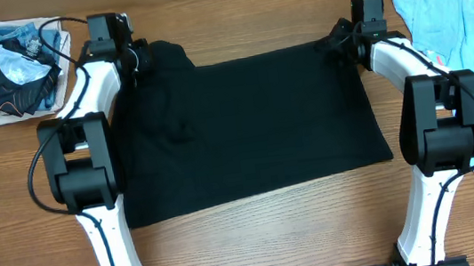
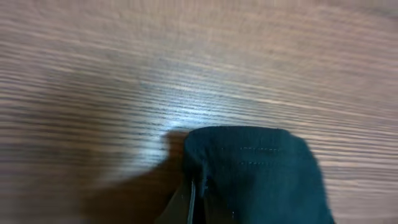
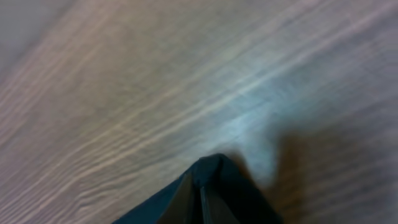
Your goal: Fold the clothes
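Black T-shirt [image 1: 245,127] lies spread out flat on the wooden worktop [image 1: 259,247], between the two arms. The left fingers [image 1: 141,58] pinch its far left corner tight. The right fingers [image 1: 335,44] pinch its far right corner tight too. Close up, each corner casts a shadow on the wood. A light blue shirt [image 1: 471,62] lies at the right edge. A small dark garment [image 1: 2,75] lies far left.

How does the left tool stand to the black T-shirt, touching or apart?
Touching. The left wrist view shows the left tool shut on a folded hem of the black T-shirt, with the cloth pinched between its fingers.
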